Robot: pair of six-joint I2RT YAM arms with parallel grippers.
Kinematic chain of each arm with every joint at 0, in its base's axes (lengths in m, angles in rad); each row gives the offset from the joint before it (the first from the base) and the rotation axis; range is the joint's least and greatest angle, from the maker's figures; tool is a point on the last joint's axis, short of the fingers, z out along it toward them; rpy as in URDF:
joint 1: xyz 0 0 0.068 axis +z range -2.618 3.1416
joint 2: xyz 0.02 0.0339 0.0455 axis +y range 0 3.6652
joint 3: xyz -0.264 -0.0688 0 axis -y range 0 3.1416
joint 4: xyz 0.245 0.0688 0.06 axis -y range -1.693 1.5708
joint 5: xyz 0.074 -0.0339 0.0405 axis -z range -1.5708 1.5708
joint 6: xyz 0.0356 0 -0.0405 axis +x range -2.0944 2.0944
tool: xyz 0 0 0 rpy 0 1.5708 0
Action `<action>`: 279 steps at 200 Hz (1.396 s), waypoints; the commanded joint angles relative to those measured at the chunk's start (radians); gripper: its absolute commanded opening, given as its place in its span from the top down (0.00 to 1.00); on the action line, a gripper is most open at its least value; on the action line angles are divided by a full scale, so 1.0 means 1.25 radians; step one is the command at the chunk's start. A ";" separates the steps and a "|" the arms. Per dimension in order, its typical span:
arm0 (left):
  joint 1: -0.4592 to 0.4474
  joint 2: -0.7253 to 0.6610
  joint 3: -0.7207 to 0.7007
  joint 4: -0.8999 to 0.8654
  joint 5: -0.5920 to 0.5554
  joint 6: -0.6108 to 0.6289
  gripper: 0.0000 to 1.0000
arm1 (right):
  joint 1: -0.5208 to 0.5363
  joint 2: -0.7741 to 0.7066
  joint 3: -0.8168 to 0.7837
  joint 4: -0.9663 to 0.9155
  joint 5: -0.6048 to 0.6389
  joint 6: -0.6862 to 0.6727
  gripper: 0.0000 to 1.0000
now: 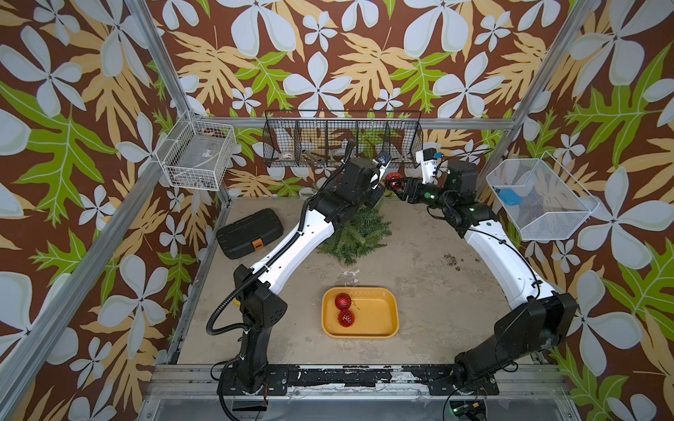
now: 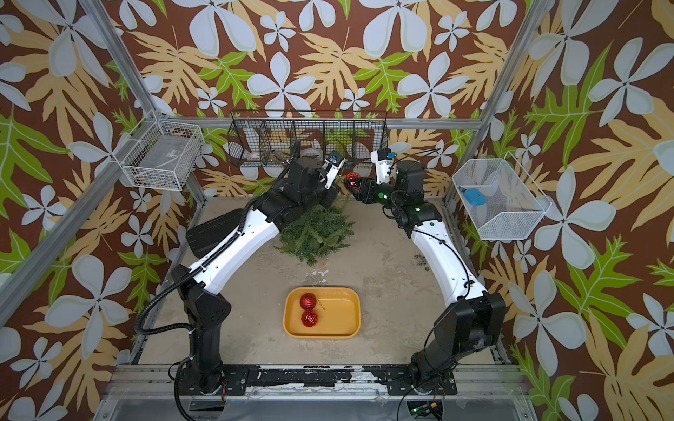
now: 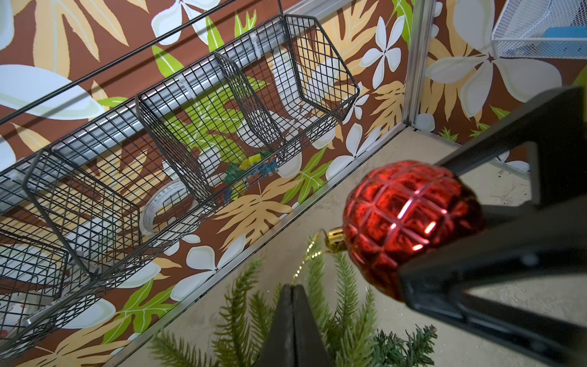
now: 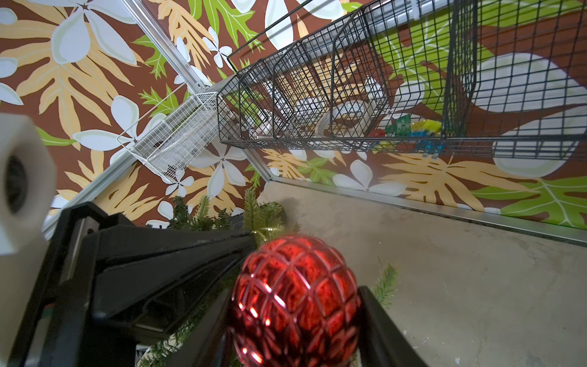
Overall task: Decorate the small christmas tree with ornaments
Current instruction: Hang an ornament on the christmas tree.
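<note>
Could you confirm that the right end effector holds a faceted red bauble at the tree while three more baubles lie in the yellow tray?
Not quite: only two baubles lie in the yellow tray, as both top views show. The right end effector does hold a faceted red bauble at the tree.

Tree (image 1: 359, 235) at table (image 1: 437, 291) back; tray (image 1: 377, 315) before it, holding far ornament (image 1: 343, 301) and near ornament (image 1: 345, 318); third ornament (image 1: 394, 181) above tree
</note>
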 commanded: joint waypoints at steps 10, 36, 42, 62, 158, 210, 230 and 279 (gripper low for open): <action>0.003 -0.006 -0.004 -0.037 -0.025 -0.013 1.00 | 0.000 0.011 0.015 0.022 -0.024 -0.002 0.48; 0.003 -0.004 -0.005 -0.037 -0.030 -0.014 1.00 | 0.000 0.014 0.016 0.021 -0.027 -0.001 0.48; 0.003 -0.004 -0.005 -0.037 -0.030 -0.014 1.00 | 0.000 0.015 0.016 0.021 -0.026 -0.002 0.48; 0.003 0.000 -0.004 -0.044 -0.026 -0.016 1.00 | 0.000 0.019 0.017 0.018 -0.027 -0.004 0.48; 0.007 0.007 0.002 -0.058 -0.013 -0.025 1.00 | -0.007 0.035 0.020 0.016 -0.019 -0.004 0.48; 0.007 0.020 0.027 -0.065 -0.009 -0.025 1.00 | -0.013 0.047 0.048 0.021 -0.031 0.005 0.48; 0.008 0.018 0.029 -0.065 -0.009 -0.026 1.00 | -0.014 0.051 0.052 0.029 -0.038 0.014 0.48; 0.007 0.018 0.036 -0.064 -0.011 -0.025 1.00 | -0.014 0.061 0.080 0.030 -0.050 0.019 0.49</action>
